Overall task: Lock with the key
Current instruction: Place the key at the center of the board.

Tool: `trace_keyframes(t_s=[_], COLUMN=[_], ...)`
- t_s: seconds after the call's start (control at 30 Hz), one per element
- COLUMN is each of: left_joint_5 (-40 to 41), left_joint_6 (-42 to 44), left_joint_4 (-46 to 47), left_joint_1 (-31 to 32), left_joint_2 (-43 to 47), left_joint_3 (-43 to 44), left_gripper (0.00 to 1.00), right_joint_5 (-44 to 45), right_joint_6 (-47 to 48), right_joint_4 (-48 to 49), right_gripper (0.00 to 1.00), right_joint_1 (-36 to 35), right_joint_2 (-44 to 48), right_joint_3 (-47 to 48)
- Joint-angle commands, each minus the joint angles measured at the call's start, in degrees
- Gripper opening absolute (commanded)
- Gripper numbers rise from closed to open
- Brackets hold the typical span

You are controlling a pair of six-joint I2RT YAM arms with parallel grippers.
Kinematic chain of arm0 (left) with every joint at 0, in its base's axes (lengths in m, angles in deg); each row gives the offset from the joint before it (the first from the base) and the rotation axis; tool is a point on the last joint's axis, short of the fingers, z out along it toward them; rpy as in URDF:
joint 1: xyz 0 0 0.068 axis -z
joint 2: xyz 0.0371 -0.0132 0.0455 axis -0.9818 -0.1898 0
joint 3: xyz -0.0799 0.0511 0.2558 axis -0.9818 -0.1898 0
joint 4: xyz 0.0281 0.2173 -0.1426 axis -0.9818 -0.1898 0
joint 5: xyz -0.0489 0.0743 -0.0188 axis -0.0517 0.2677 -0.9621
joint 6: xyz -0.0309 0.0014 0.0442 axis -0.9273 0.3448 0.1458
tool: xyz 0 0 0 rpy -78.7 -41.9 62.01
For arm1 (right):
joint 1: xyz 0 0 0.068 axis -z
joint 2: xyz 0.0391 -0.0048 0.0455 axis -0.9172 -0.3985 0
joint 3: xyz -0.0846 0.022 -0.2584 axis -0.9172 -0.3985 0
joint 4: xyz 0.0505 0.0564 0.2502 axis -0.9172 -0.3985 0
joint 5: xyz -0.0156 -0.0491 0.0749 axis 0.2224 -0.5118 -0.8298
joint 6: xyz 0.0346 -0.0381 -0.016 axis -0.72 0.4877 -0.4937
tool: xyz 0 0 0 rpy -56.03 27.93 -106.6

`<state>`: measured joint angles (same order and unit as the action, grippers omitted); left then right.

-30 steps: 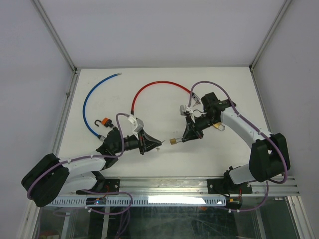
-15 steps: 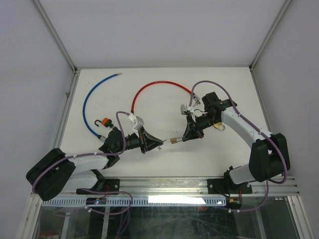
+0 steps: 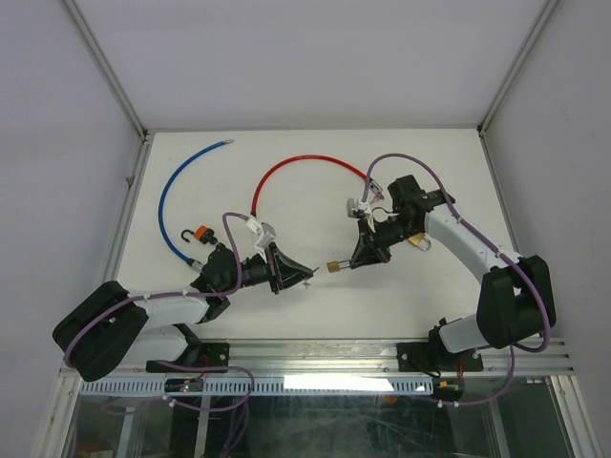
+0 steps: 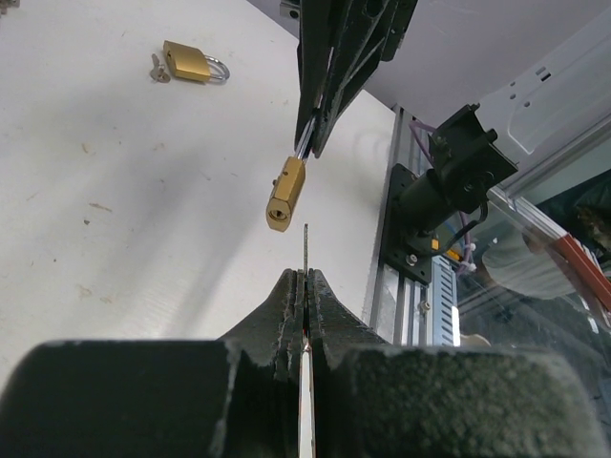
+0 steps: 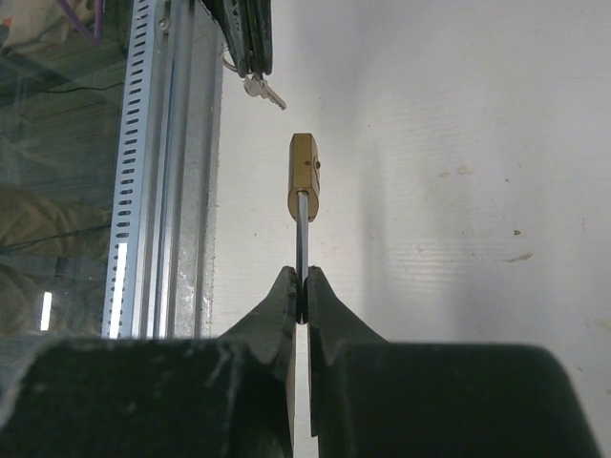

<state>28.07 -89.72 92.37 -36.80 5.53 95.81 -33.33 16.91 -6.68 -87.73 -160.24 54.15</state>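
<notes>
My left gripper [image 3: 302, 278] is shut on a thin silver key [image 4: 305, 246] that points toward the small brass padlock [image 3: 333, 266]. In the left wrist view my left gripper [image 4: 305, 277] holds the key tip just below and right of the padlock's [image 4: 286, 194] bottom face, a short gap apart. My right gripper [image 3: 353, 260] is shut on the padlock's steel shackle [image 5: 302, 239] and holds the brass body [image 5: 304, 176] out above the table. In the right wrist view my right gripper [image 5: 302, 279] faces the left fingers [image 5: 246, 38], with the key [image 5: 263, 91] left of the padlock.
A second brass padlock with keys [image 3: 418, 242] lies beside the right arm; it also shows in the left wrist view [image 4: 188, 63]. A red cable [image 3: 305, 160] and a blue cable [image 3: 170, 196] curve across the back. An orange lock [image 3: 202, 232] lies near the left arm. The metal rail [image 5: 162, 172] runs along the near edge.
The left arm has shifted and brought the key a little closer to the padlock. The right gripper has moved the padlock slightly. Both grips are unchanged.
</notes>
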Motion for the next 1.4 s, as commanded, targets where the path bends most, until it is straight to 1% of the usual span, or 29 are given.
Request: trace_keyframes(t_s=[0.0,0.3,0.5,0.63,0.73,0.77,0.83,1.13,1.37], left_joint_5=[0.22,0.6,0.3,-0.32,-0.01,0.13,0.73,5.57,7.18], left_joint_6=[-1.41,-2.48,-4.31,-5.33,-6.1,-6.61,-7.46,-10.17,-13.78], left_joint_4=[4.41,5.49,6.99,2.67,2.65,2.57,2.31,-4.33,-6.72], left_joint_1=[-0.52,-0.59,-0.58,-0.49,-0.51,-0.5,-0.13,1.35,1.98], left_joint_2=[-0.66,-2.18,-5.78,-9.23,-11.29,-13.92,-16.3,-29.6,-39.45], left_joint_3=[1.46,2.52,4.51,8.89,11.59,12.88,15.03,29.03,39.04], left_gripper=[0.0,0.0,0.0,0.0,0.0,0.0,0.0,0.0,0.0], right_joint_5=[0.76,5.27,8.33,11.14,13.22,13.57,14.13,19.59,18.1], right_joint_6=[-3.29,-11.43,-15.61,-18.7,-21.34,-22.07,-23.46,-29.02,-30.53], right_joint_4=[4.2,10.77,14.0,16.04,17.26,17.53,17.92,19.66,18.89], right_gripper=[0.0,0.0,0.0,0.0,0.0,0.0,0.0,0.0,0.0], right_joint_1=[1.26,4.79,7.11,9.07,11.02,11.62,12.73,15.47,18.55], right_joint_2=[2.77,3.9,3.68,3.46,2.76,2.36,1.29,-4.51,-9.92], right_joint_3=[1.14,0.32,0.19,0.2,0.38,0.51,0.63,1.66,3.04])
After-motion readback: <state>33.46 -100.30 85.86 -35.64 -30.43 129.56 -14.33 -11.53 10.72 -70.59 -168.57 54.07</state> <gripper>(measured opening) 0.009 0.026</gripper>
